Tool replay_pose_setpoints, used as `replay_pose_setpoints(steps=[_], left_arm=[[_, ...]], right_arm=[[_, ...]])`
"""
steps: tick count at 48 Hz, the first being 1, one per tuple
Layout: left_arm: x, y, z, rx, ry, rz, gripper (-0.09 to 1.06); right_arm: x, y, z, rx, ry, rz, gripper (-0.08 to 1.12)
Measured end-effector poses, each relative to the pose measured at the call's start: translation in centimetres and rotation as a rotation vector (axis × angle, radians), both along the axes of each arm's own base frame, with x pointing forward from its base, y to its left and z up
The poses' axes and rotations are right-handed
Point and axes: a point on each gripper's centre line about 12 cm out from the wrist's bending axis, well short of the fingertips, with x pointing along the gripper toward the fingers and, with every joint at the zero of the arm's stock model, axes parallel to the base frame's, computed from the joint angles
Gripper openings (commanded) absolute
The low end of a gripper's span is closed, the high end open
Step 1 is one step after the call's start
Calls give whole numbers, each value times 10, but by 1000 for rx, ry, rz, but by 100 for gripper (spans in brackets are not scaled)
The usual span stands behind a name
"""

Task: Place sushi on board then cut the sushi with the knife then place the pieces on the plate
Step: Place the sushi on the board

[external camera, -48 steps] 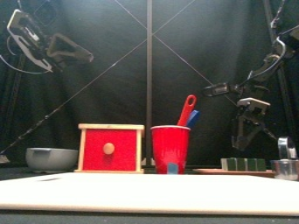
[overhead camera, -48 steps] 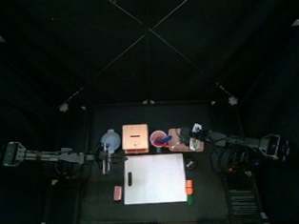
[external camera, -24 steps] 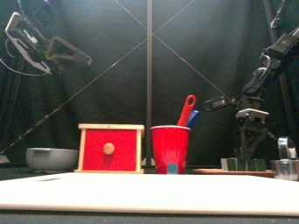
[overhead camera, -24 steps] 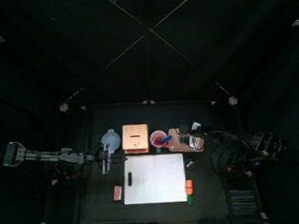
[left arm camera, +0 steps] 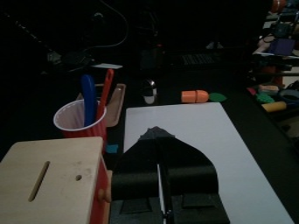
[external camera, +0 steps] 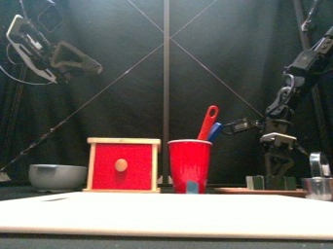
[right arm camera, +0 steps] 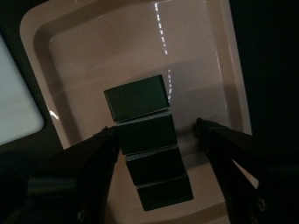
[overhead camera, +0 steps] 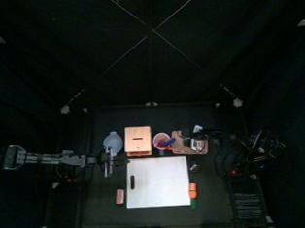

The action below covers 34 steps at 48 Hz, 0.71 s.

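1. The right gripper [right arm camera: 156,129] hangs with its jaws spread and empty. One jaw stands on each long side of the sushi roll [right arm camera: 140,101], and neither touches it as far as the right wrist view shows.
2. The sushi roll is a row of dark green blocks lying lengthwise in the pink tray [right arm camera: 82,61]. The tray sits just behind the back right corner of the white cutting board [overhead camera: 160,182]. I judge the step in hand to be the first one: picking up the roll to carry it to the board.
3. To do it well, centre the jaws on the middle of the row, sink them below the blocks' top edges, then close evenly across the narrow width. The blocks come apart, so a grip near one end may lift only that block.
4. Raise the roll straight up past the tray's rim before moving toward the board. Set it down flat near the board's middle, which leaves room for the knife.
5. The red cup [external camera: 190,165] holds the red knife [external camera: 208,119] and the blue knife [external camera: 216,128]. It stands behind the board's back edge, close beside the tray, so keep the wrist clear of the handles.
6. The left gripper [left arm camera: 158,136] rests by the board's back left corner, its jaws pressed together on nothing.
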Motion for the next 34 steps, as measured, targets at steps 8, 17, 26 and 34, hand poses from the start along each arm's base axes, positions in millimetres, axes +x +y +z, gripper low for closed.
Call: replay_pose_setpoints(steps=[8, 17, 26, 34], left_arm=[[-1, 1, -1, 0, 3, 3, -3], [-1, 1, -1, -3, 3, 3, -3], [-1, 1, -1, -12, 3, 9, -3], [-1, 2, -1, -17, 2, 12, -3]], right_arm=[[0, 1, -1, 15, -4, -17, 58], [3, 6, 7, 67, -47, -79, 58], [13, 18, 35, 116, -187, -181, 58], [19, 40, 50, 163, -256, -219, 58]])
